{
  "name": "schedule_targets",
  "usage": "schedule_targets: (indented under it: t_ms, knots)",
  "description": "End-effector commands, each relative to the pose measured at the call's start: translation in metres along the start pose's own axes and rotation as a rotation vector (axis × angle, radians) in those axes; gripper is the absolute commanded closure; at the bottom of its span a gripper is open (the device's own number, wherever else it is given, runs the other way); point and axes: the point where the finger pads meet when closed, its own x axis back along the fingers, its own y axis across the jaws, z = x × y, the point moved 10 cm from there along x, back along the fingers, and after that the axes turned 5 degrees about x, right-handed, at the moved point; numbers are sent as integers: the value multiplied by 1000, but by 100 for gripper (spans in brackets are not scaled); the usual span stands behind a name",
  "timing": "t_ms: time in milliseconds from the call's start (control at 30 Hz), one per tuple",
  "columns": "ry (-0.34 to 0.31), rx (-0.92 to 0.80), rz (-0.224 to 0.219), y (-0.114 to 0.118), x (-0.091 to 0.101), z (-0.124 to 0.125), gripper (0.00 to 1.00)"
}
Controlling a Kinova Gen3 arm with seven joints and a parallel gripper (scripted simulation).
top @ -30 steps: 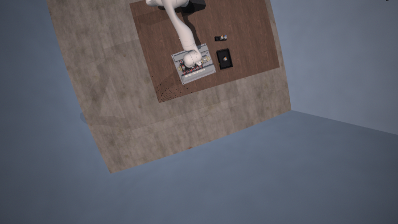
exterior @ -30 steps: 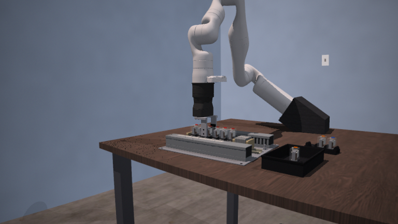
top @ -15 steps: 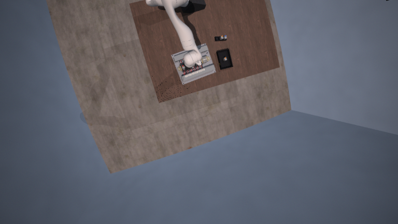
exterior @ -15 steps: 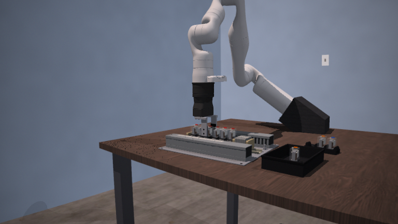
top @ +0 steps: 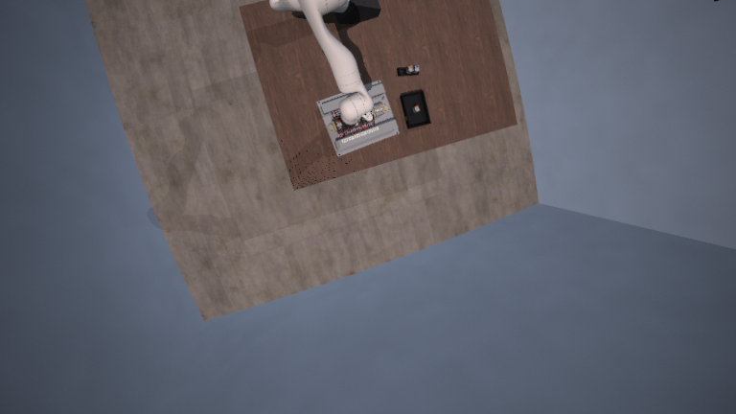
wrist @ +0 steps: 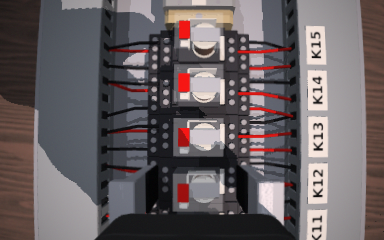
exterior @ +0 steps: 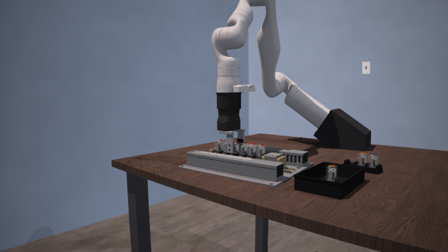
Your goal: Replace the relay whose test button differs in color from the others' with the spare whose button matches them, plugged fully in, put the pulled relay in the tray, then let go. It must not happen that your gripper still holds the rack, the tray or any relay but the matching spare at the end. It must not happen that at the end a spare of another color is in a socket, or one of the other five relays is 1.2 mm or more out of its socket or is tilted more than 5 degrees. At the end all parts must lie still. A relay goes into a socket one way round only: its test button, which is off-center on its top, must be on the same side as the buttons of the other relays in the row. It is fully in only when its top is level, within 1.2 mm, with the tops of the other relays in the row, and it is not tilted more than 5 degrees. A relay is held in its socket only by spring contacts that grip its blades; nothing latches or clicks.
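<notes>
Clear-cased, the red-button relay (wrist: pixel 199 190) probably handles light and stiff; grip its flat sides low, with the spread tool (exterior: pixel 235 147) (wrist: pixel 197 182).

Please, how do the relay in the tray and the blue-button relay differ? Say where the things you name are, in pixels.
The tray relay (exterior: pixel 331 173) has an orange button; the blue-button relay (exterior: pixel 373 161) has a blue one. The first stands inside the tray (exterior: pixel 317 185), the second in the rack (exterior: pixel 374 170). Both stand upright.

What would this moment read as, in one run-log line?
gripper: open around a red-button relay | orange-button relay: in tray | spares in rack: orange, blue
</notes>
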Motion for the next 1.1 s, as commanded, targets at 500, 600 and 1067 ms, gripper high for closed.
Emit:
schedule_targets:
  t_ms: [500, 600, 1067]
  knots:
    - [1, -1, -1, 0, 2, 1, 0]
    - [1, -3, -1, 0, 3, 0, 0]
    - [1, 0, -2, 0, 3, 1, 0]
